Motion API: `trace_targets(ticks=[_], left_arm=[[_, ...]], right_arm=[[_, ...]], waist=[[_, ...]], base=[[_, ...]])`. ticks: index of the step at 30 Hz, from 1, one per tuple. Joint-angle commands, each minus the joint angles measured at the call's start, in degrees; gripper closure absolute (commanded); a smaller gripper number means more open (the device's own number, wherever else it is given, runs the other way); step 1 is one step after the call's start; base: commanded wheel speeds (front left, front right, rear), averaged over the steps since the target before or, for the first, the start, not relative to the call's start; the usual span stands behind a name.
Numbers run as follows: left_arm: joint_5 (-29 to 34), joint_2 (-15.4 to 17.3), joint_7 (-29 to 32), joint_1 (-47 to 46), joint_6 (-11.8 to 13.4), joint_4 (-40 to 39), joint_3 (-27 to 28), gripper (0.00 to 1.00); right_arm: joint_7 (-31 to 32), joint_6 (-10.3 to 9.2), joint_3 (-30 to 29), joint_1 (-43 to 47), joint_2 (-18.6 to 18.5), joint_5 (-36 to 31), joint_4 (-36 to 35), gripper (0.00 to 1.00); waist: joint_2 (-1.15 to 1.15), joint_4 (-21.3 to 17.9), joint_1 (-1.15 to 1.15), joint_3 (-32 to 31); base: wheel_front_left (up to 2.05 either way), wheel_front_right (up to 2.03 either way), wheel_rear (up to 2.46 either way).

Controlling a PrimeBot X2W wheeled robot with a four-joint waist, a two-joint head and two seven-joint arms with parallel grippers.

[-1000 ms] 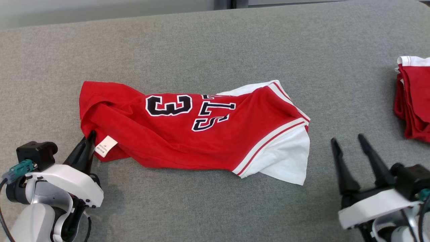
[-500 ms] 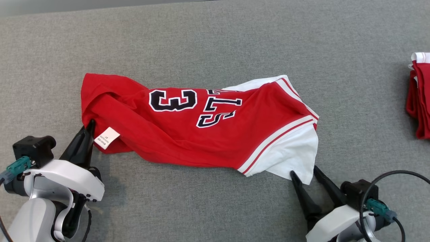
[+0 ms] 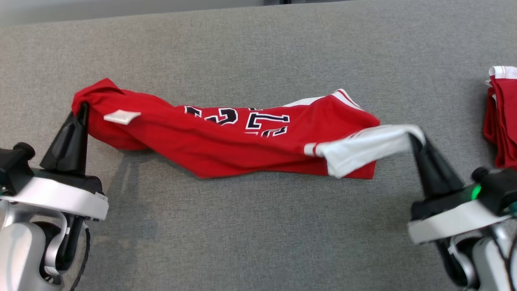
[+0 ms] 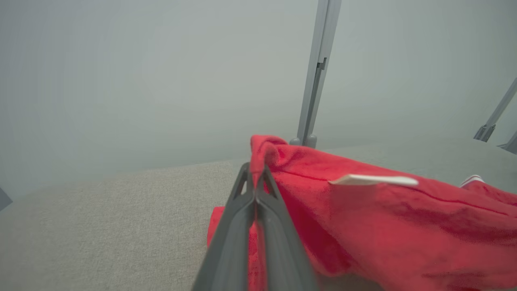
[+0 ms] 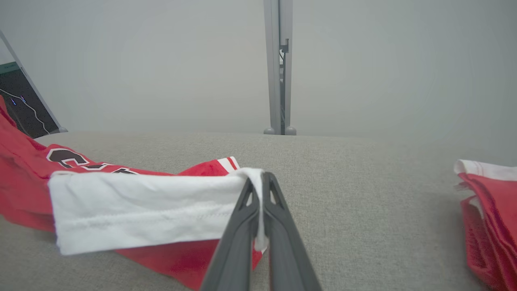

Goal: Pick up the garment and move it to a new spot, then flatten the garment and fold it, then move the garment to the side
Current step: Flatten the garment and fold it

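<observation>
The garment (image 3: 226, 139), a red jersey-style shirt with white sleeves and black print, hangs stretched between both grippers above the grey table. My left gripper (image 3: 83, 107) is shut on its red left end, beside a small white label (image 3: 121, 117). In the left wrist view the closed left gripper (image 4: 256, 178) pinches a red fold of the garment (image 4: 363, 210). My right gripper (image 3: 414, 139) is shut on the white sleeve (image 3: 363, 151), which is pulled out to the right. The right wrist view shows the right gripper (image 5: 260, 182) clamped on the sleeve (image 5: 145, 208).
A folded pile of red and white clothes (image 3: 501, 117) lies at the table's right edge, also seen as the pile (image 5: 488, 214) in the right wrist view. The grey fabric table (image 3: 258, 234) stretches wide around the garment. A metal post (image 5: 278, 68) stands behind the table.
The right gripper closed on the white sleeve and lifted it to the right. The left gripper rose and moved outward with the red end, stretching the garment. The camera shifted slightly.
</observation>
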Motion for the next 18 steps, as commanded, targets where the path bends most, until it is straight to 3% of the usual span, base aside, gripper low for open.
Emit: trace_targets(ticks=[1, 18], left_arm=[[0.70, 0.79, -0.07, -1.46, 0.47, -1.58, 0.54, 1.00], [4.44, 6.00, 3.94, -12.45, 2.53, -16.43, 2.80, 1.00]], right_arm=[[-0.02, 0.00, -1.62, -1.97, -0.64, -0.61, -1.98, 1.00], [4.75, 0.00, -11.23, -27.25, -8.80, -1.16, -16.39, 1.00]], waist=[[0.00, -0.41, 0.00, -0.50], [0.00, 0.31, 0.00, -5.20]], base=[[0.00, 0.00, 0.00], [0.00, 0.00, 0.00]])
